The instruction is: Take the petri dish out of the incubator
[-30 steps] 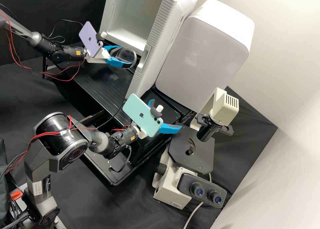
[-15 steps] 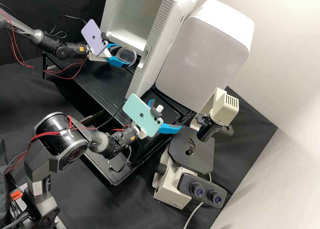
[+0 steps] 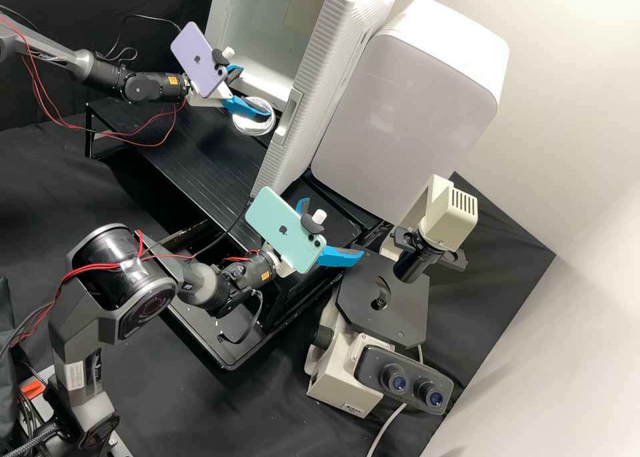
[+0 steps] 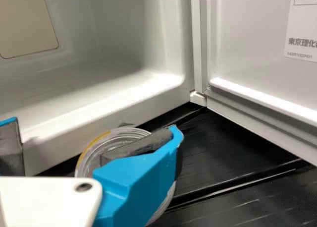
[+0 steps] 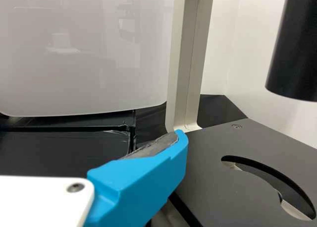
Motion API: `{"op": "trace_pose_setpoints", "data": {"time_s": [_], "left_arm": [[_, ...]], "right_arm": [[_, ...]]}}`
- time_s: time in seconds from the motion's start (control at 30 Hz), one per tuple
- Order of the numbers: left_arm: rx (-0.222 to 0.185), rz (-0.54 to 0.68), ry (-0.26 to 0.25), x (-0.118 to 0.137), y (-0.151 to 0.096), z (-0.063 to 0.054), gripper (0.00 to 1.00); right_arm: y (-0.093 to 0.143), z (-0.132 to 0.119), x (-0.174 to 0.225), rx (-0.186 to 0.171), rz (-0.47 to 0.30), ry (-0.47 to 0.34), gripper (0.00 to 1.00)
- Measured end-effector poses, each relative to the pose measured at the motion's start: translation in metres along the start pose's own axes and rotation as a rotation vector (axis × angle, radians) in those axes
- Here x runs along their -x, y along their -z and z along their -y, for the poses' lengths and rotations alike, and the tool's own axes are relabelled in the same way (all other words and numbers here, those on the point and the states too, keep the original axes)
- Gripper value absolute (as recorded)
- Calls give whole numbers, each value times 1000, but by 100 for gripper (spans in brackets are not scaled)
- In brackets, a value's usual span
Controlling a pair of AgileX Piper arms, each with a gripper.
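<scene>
**Dish is under the open left pincer, just outside the incubator mouth**

- The left pincer [image 3: 248, 106] comes in from the left edge of the surface [image 3: 200, 170], aimed at the open chamber. It's open at the petri dish [image 3: 260, 122], with its right finger over the dish.
- Dish position: far edge of the surface, right in front of the incubator [image 3: 233, 30] sill. It's outside the chamber and resting on the black top. It sits roughly flat, and being round it has no long axis to worry about.
- Key relation: the chamber is straight ahead of the pincer, and the open door [image 3: 320, 77] stands just to the right of the dish. The free direction looks like straight back along the arm, or leftward over the surface. I'd avoid any rightward swing, since the door edge is close.
- The right pincer [image 3: 337, 254] is well apart, near the front right corner of the surface and just above the microscope stage [image 3: 383, 304]. It's carrying nothing, and I can't tell if it's spread or closed.
- The left arm is the nearer one by far and is at the dish, not holding it. The right has no role here.
- My read is that the extraction is basically done. What's left is to draw the pincer back clear of the dish. The risk is the dish slipping in a rim-only grip.
</scene>
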State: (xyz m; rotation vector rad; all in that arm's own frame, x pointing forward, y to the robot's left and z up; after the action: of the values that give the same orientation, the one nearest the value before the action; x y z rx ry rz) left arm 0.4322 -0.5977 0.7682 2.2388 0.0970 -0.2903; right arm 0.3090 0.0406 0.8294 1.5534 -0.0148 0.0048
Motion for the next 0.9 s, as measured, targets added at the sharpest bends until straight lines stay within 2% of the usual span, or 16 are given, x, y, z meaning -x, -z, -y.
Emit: {"op": "trace_pose_setpoints", "data": {"time_s": [0.17, 0.5, 0.57, 0.7, 0.9], "left_arm": [[-9, 14, 17, 1, -1, 4, 100], [-33, 50, 87, 10, -4, 29, 100], [-24, 64, 92, 16, -7, 30, 100], [-41, 104, 89, 27, -15, 27, 100], [-54, 132, 53, 35, -20, 21, 100]], "right_arm": [[0, 0, 0, 0, 0, 0, 100], [0, 0, 0, 0, 0, 0, 100], [0, 0, 0, 0, 0, 0, 100], [0, 0, 0, 0, 0, 0, 100], [0, 0, 0, 0, 0, 0, 100]]}}
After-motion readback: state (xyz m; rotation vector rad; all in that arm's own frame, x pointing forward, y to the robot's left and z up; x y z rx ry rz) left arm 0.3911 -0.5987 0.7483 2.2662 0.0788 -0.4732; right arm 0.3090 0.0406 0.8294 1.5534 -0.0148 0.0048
